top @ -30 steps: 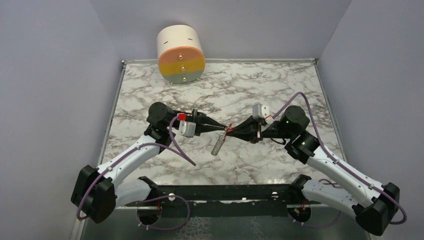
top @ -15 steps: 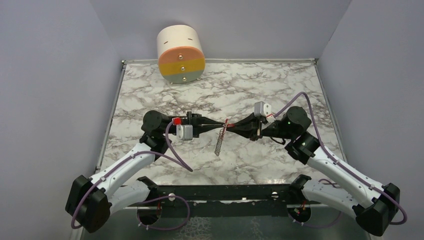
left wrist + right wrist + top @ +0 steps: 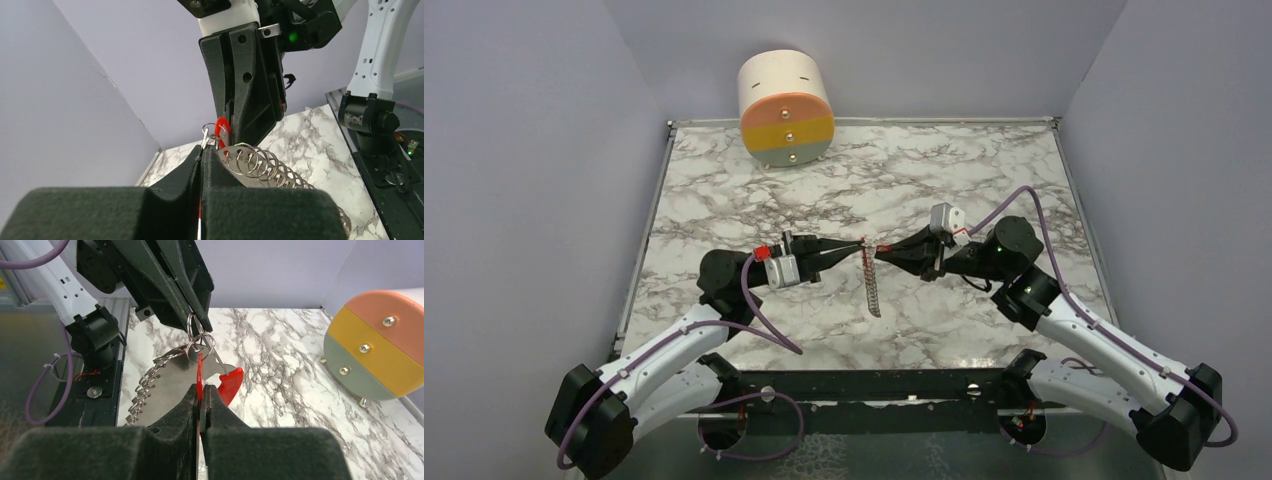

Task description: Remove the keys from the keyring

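Keyring [image 3: 194,330] hangs in mid-air between the 2 fingertips, the left gripper [image 3: 854,247] clamped tight on it and the right gripper [image 3: 201,390] pinching the red key [image 3: 200,370] just beside. A crooked pull could slip either thin pinch and drop the dangling chain of rings [image 3: 872,290].

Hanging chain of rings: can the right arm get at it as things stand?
Probably not yet. The right gripper is shut on the red tag, and the left gripper holds the keyring beside it; the chain of rings hangs free below, unobstructed.
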Tool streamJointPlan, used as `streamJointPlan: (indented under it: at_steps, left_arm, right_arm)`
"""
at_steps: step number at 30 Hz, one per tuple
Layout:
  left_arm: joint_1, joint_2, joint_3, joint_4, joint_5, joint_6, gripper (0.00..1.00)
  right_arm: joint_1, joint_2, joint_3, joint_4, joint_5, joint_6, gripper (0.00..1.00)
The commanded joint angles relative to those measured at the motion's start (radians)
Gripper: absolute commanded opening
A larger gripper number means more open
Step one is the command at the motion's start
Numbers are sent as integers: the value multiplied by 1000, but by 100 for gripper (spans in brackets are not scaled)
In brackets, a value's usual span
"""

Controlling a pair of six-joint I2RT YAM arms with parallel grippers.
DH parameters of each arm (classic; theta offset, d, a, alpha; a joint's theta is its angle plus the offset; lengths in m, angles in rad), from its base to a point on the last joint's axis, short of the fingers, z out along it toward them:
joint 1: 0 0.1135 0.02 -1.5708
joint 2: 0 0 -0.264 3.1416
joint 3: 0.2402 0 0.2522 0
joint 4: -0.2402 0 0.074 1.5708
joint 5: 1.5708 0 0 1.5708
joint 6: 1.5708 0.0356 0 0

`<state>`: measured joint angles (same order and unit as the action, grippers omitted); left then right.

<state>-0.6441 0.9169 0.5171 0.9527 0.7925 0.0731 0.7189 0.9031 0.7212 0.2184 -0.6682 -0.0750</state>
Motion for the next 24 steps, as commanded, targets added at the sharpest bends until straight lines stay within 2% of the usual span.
streamJointPlan:
  at_steps: [1,13,21,22,24]
  left_arm:
    - [5,-10,-14,179,-109,-56,0]
    - [2,-43,-71,307,-263,-61,0]
    - [1,-35,-79,364,-248,-79,0]
    - [1,-30,-80,369,-244,-84,0]
    - [1,-22,-79,382,-231,-92,0]
  right_arm:
    - [-2,-20,-18,18,49,7,1]
    - [-1,-11,-57,37,83,6,1]
    - [0,-4,-48,55,58,16,1]
    - [-1,-3,-45,58,58,19,1]
    - [0,-2,-42,67,60,26,9]
